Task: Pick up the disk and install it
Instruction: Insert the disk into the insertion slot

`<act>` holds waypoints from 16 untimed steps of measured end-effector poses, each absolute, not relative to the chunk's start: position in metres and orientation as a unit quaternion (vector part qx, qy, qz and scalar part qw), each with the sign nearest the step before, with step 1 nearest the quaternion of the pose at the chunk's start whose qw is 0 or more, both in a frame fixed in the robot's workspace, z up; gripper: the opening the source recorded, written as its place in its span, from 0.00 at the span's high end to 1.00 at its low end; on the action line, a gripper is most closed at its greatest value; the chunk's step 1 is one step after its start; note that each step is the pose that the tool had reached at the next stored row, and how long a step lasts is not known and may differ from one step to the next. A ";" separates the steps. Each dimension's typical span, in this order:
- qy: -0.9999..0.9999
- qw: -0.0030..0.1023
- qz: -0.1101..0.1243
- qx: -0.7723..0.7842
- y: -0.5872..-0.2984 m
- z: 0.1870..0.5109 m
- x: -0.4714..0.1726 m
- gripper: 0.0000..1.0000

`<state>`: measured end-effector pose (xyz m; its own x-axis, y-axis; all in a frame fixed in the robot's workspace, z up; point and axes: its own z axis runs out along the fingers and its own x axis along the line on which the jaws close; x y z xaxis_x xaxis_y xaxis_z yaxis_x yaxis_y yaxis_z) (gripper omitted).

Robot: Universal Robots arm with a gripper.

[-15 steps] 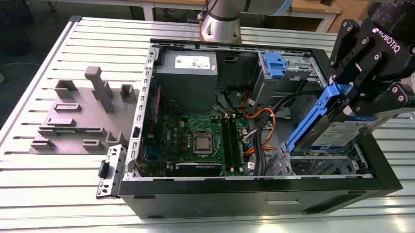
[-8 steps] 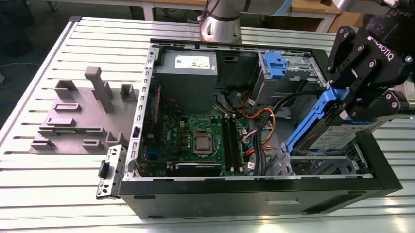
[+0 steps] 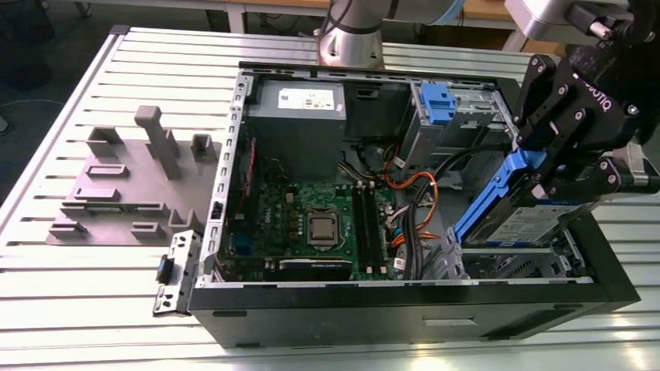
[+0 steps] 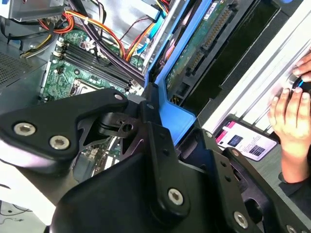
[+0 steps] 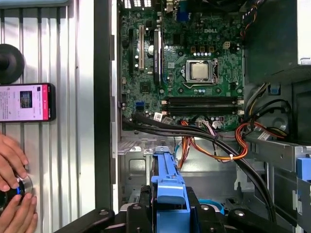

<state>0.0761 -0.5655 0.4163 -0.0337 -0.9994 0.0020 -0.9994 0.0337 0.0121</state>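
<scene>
Black gripper (image 3: 542, 170) clamped on the disk (image 3: 524, 222), wrist pointing straight down over the open computer case (image 3: 392, 305), silver labelled drive in blue carrier, slanting over one corner of the case.

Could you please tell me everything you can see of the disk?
The disk is a flat silver hard drive with a white-and-blue label, framed in a blue plastic carrier. The black gripper is shut on the carrier, holding it tilted above the open black computer case at the exterior view's right.
</scene>
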 end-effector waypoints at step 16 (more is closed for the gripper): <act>-0.719 0.005 -0.003 0.695 -0.566 0.400 0.076 0.58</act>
